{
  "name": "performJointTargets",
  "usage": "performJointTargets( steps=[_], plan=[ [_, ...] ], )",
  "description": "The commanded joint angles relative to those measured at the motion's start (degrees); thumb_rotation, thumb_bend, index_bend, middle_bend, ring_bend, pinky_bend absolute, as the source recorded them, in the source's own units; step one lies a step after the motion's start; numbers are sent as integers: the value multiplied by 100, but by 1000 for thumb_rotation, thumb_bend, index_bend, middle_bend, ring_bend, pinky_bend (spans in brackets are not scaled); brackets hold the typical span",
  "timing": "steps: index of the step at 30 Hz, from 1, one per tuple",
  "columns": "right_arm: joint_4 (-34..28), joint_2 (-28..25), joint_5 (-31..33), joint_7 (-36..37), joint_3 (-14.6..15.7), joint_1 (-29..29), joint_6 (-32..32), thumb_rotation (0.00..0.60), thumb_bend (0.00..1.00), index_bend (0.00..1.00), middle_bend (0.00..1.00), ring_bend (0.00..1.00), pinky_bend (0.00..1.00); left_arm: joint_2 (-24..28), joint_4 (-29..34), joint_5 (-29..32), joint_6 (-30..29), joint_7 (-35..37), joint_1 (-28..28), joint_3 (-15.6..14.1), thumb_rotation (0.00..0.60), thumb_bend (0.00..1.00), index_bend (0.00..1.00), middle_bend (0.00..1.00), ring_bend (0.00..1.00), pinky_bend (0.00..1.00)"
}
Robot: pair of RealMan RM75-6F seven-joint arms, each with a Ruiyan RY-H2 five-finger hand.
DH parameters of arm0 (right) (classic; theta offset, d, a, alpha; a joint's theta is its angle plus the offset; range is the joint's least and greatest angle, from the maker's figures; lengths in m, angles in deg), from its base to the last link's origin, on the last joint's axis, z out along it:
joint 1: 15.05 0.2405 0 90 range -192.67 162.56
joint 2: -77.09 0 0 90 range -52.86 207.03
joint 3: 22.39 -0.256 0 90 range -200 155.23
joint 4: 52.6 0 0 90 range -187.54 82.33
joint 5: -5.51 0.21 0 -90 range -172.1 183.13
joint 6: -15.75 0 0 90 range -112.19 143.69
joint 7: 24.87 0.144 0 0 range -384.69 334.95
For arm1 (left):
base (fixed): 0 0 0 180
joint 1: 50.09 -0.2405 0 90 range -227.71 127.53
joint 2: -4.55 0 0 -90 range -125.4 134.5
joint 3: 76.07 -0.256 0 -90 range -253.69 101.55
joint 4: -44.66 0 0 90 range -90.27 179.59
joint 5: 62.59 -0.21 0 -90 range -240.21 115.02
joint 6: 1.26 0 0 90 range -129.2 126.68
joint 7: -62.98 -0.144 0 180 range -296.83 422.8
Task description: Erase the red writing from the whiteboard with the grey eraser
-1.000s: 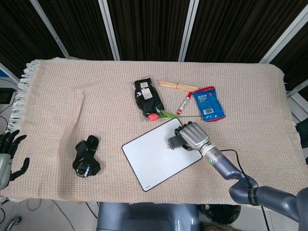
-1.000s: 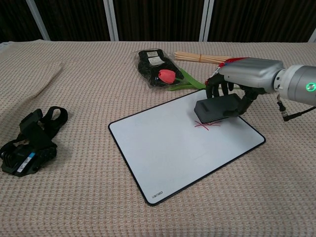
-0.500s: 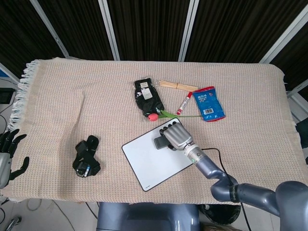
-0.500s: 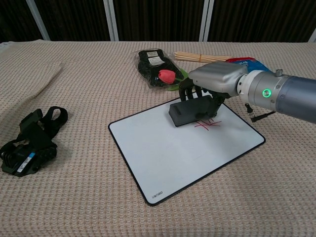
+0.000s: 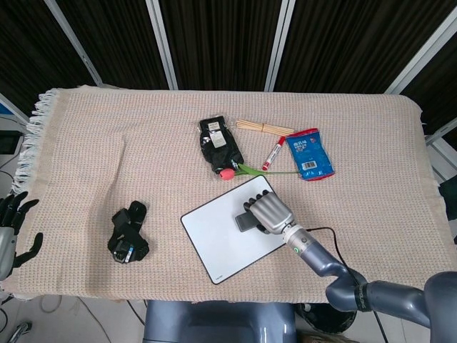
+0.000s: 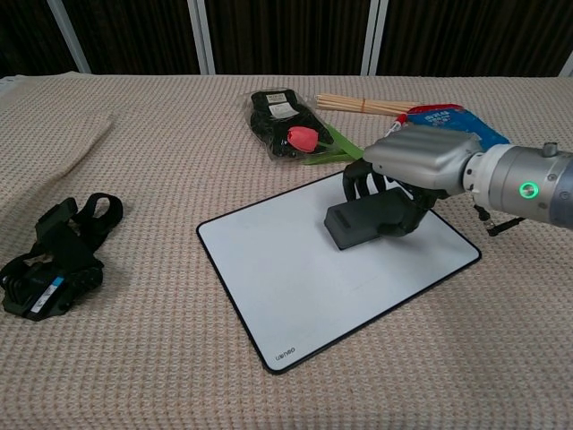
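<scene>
The whiteboard (image 5: 214,239) (image 6: 295,278) lies tilted on the beige cloth, near the table's front edge. My right hand (image 5: 269,213) (image 6: 421,161) grips the grey eraser (image 5: 245,221) (image 6: 363,221) and presses it flat on the board's upper right part. No red writing shows on the board in either view; the spot under the eraser and hand is hidden. My left hand (image 5: 13,227) hangs off the table's left edge, fingers spread, holding nothing.
Black straps (image 5: 128,234) (image 6: 54,255) lie at the left. Behind the board are a black packet (image 5: 220,145) (image 6: 277,121), a red tulip (image 5: 232,171) (image 6: 304,137), a red marker (image 5: 272,153), wooden sticks (image 5: 265,128) (image 6: 363,105) and a blue snack bag (image 5: 309,153) (image 6: 445,116).
My right hand swept the eraser left, then back down and right over the red marks. The red writing seen earlier no longer shows.
</scene>
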Motion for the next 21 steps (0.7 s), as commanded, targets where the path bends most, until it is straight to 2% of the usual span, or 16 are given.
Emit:
performJointTargets(
  steps=[1, 5, 9, 21],
  plan=[
    [-212, -152, -163, 17, 189, -142, 134, 600, 437, 480, 490, 510, 375, -3, 1, -6, 0, -8, 1, -3, 600, 384, 169, 37, 0, 36],
    [-318, -261, -230, 36, 318, -212, 145, 600, 438, 480, 490, 510, 375, -4, 2, -10, 3, -14, 0, -8, 600, 384, 169, 37, 0, 36],
    [-224, -261, -168, 49, 310, -205, 89, 600, 437, 480, 490, 510, 375, -4, 7, -9, 2, -14, 2, -4, 600, 384, 169, 37, 0, 36],
    [587, 157, 248, 27, -96, 24, -62, 600, 438, 480, 490, 510, 378, 4, 1, -18, -9, 5, 2, 0, 600, 383, 169, 37, 0, 36]
  ],
)
